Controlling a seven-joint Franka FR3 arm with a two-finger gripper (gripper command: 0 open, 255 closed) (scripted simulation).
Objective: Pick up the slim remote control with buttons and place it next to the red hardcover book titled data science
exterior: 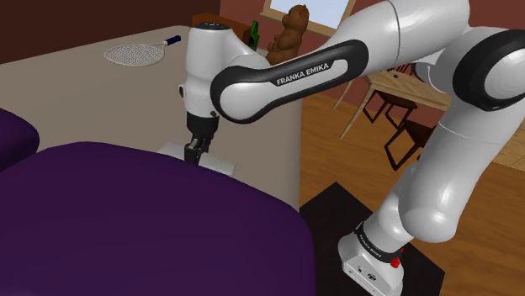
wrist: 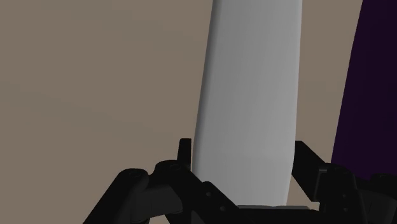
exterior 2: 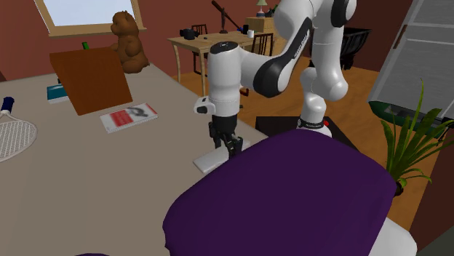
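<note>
Black fingers (wrist: 184, 156) pinching slim, smooth grey-white remote (wrist: 248, 95), flat on matte beige table (wrist: 95, 76)

The white arm (exterior: 202, 71) reaches down, wrist upright, jaws clasping the grey remote (wrist: 251, 95) between them.

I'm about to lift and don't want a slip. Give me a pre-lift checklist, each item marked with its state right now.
1. Gripper centred across the pale grey remote: ok, the remote runs through its middle in the wrist view.
2. Firm hold on the remote: cannot tell.
3. Remote lying flat on the table: ok.
4. Red book located, lying flat with bare table beside it: ok.
5. Room around the remote: not ok, the purple cushion sits right beside it and may get brushed on the lift.
6. Book's title readable: cannot tell.
</note>
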